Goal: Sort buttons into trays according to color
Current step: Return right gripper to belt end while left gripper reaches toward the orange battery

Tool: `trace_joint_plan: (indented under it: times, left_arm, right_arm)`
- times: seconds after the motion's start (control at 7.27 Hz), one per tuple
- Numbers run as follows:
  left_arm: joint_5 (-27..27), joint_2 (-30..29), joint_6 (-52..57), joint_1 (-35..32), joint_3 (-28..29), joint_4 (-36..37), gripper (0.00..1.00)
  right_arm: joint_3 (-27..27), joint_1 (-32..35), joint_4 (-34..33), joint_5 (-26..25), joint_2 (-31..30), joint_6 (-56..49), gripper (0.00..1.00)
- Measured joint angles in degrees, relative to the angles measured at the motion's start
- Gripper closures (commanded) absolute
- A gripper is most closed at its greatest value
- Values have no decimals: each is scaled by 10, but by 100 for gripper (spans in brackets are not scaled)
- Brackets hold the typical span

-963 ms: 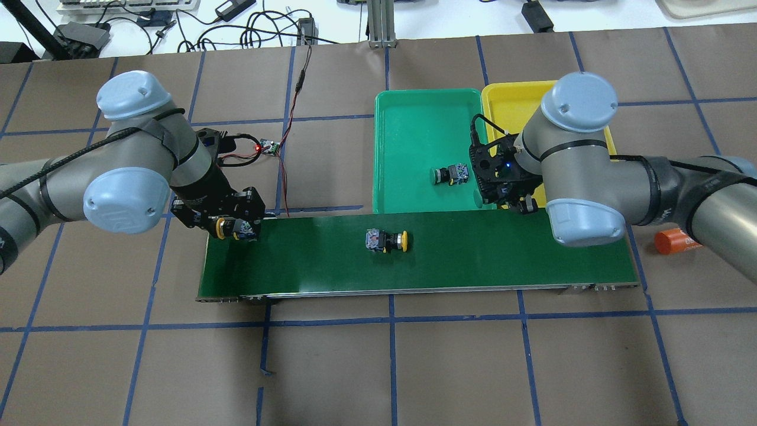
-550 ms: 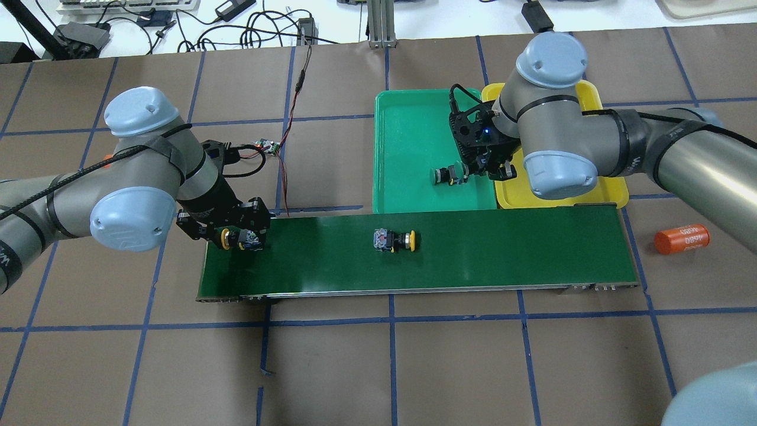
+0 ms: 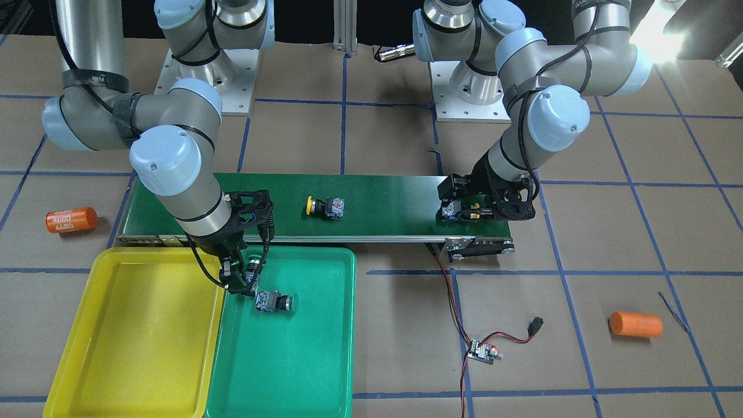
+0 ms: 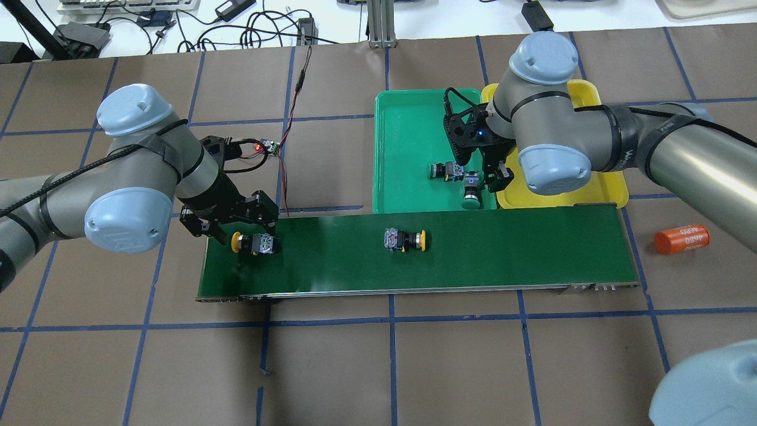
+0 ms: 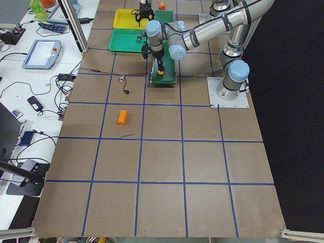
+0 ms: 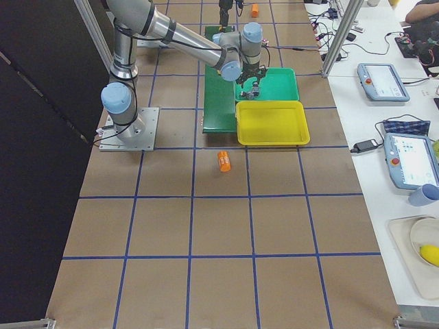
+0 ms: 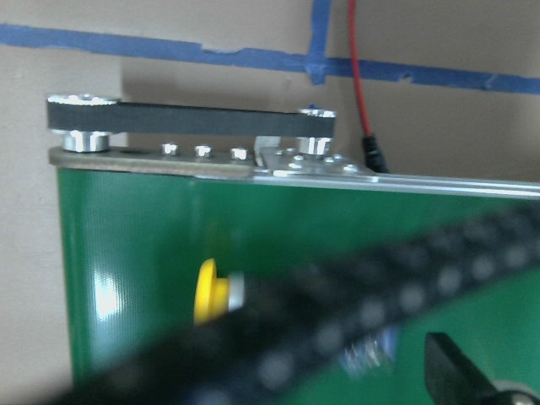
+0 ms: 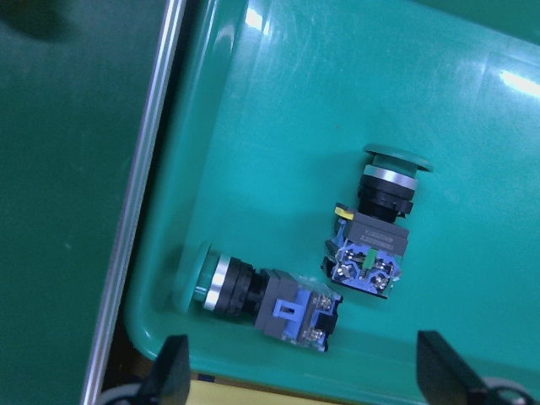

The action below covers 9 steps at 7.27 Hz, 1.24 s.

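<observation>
Two green buttons [image 8: 388, 228] [image 8: 261, 295] lie on their sides in the green tray [image 4: 408, 118], beside the yellow tray [image 3: 133, 337]. My right gripper [image 4: 480, 173] hangs open just above them and holds nothing. Two yellow buttons lie on the belt, one at its left end [image 4: 254, 243] and one near the middle [image 4: 405, 239]. My left gripper [image 4: 233, 223] is open just behind the left-end button, and one finger [image 7: 456, 371] shows in the left wrist view at the lower right.
The long dark-green conveyor belt [image 4: 502, 248] runs in front of the trays. Orange cylinders lie on the table at the right [image 4: 681, 238] and far left [image 3: 635, 324]. A circuit board [image 4: 267, 145] with red-black wires lies behind the left gripper.
My right arm moved a little over the green tray, where a second green button now lies. My left gripper opened wider. The middle yellow button moved right.
</observation>
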Motion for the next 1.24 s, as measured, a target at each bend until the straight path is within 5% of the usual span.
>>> trace_joint_plan:
  times: [0.41,0.69,1.24]
  left_arm:
    - [22,-28,25,28,83,-6,0]
    - [74,-93,85,70,189,-15,0]
    - [87,-237,218,154,344,-22,0]
  right_arm:
    - [21,-15,18,-11,-41,-4,0]
    - [46,-46,23,-22,-72,-8,0]
    - [129,-75,15,-46,-130,-5,0]
